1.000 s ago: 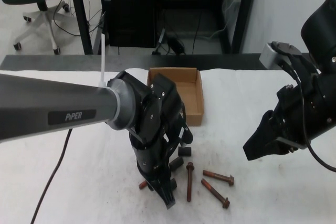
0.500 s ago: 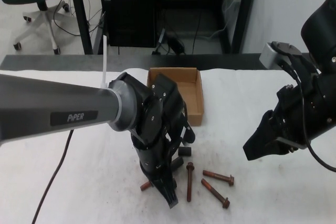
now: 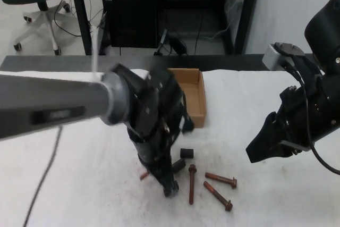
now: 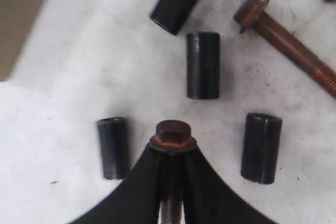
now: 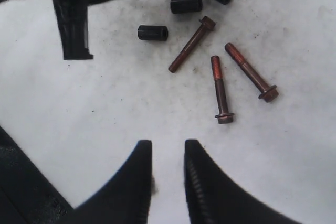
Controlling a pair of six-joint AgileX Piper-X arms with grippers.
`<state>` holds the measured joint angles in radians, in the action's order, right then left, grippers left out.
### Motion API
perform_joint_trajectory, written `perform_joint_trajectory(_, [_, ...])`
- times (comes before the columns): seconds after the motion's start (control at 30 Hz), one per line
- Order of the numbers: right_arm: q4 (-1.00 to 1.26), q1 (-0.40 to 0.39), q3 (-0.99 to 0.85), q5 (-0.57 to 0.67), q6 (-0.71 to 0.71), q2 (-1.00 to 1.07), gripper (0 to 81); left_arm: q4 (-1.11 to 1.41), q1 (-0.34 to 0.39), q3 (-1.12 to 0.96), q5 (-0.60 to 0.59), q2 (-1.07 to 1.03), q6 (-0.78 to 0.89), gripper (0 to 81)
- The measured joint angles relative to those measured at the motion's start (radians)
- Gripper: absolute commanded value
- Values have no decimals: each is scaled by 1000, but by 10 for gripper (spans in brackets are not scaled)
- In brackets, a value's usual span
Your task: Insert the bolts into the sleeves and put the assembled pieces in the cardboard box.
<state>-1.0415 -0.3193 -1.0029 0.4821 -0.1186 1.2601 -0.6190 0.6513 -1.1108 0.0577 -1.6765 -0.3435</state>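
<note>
My left gripper (image 4: 173, 149) is shut on a rusty bolt (image 4: 173, 134), whose head sticks out just past the fingertips. It hangs over several short black sleeves lying on the white cloth, such as one (image 4: 113, 148) beside the bolt head and another (image 4: 261, 147) on the other side. In the high view this gripper (image 3: 168, 185) points down in front of the cardboard box (image 3: 197, 99). Three loose bolts (image 5: 192, 44) (image 5: 221, 90) (image 5: 251, 72) lie nearby. My right gripper (image 5: 168, 163) hovers open over bare cloth, with nothing between its fingers.
The right arm (image 3: 297, 126) hangs above the bench's right side, well away from the parts. Two more sleeves (image 4: 203, 65) (image 4: 179, 1) and a bolt (image 4: 283, 38) lie beyond the held bolt. A dark bench edge (image 3: 223, 62) runs behind the box.
The left arm has shifted slightly back and to the left with the bolt held in its gripper. The right arm has stayed still.
</note>
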Motion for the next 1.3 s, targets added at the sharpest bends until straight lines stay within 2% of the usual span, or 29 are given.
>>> perform_joint_trajectory(0.13, [0,0,0,4,-49,0,210,48,-63,8,-33,227,160,3])
perform_joint_trajectory(0.23, [49,0,0,53,-64,0,210,98,-111,50,-95,392,265,3])
perform_joint_trajectory(0.33, [131,0,0,148,-64,31,210,123,-138,76,-127,498,293,3])
perform_joint_trajectory(0.4, [189,0,0,216,-65,77,210,163,-179,136,-202,658,329,3])
perform_joint_trajectory(0.43, [202,-4,0,221,-65,93,210,201,-182,215,-295,668,343,3])
perform_joint_trajectory(0.47, [216,-8,0,234,-67,107,210,206,-193,215,-306,715,349,3])
perform_joint_trajectory(0.53, [227,-15,0,250,-72,120,210,242,-205,300,-422,775,359,3])
perform_joint_trajectory(0.63, [247,-59,0,267,-158,154,210,289,-235,415,-585,921,366,3])
perform_joint_trajectory(0.7, [256,-104,0,247,-205,172,210,302,-249,483,-651,1002,369,3])
perform_joint_trajectory(0.8, [279,-184,0,179,-281,203,213,305,-269,573,-682,1088,390,3])
perform_joint_trajectory(0.83, [279,-189,0,175,-281,203,225,305,-275,596,-685,1112,396,3])
perform_joint_trajectory(1.0, [292,-322,0,113,-368,269,370,305,-297,644,-689,1169,410,3])
perform_joint_trajectory(1.17, [292,-387,0,-14,-435,323,374,305,-302,644,-681,1173,398,3])
perform_joint_trajectory(1.3, [320,-419,0,-69,-501,333,374,305,-302,644,-681,1173,391,3])
